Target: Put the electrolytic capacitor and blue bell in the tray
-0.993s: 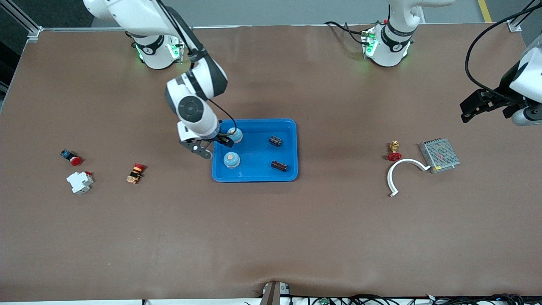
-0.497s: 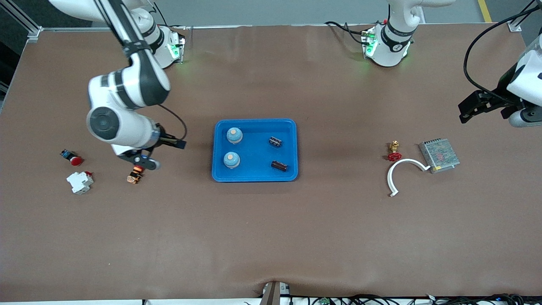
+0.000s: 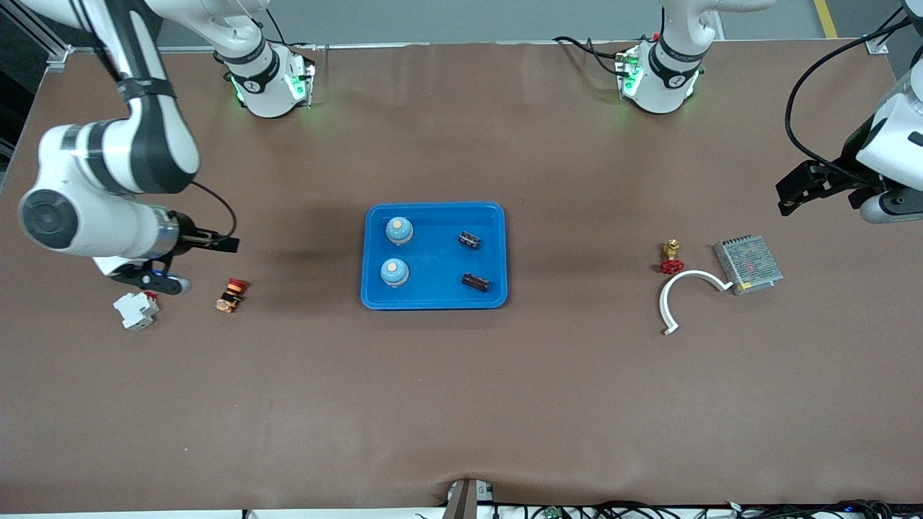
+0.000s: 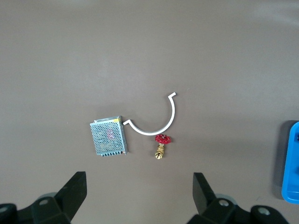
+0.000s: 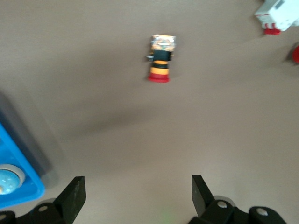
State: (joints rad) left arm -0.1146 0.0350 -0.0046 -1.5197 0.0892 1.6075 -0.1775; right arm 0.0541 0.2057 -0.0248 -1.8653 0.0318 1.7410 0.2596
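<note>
Tray (image 3: 433,295) sits mid-table (image 3: 461,404). Inside it: 2 blue bells (image 3: 399,231) at the right arm's end, 2 electrolytic capacitors (image 3: 470,240) at the left arm's end. Right gripper (image 3: 155,277) hangs over the table, well apart from the tray toward the right arm's end, fingers apart, empty. Left gripper (image 3: 793,193) waits well apart from the tray toward the left arm's end, fingers apart, empty.
</note>
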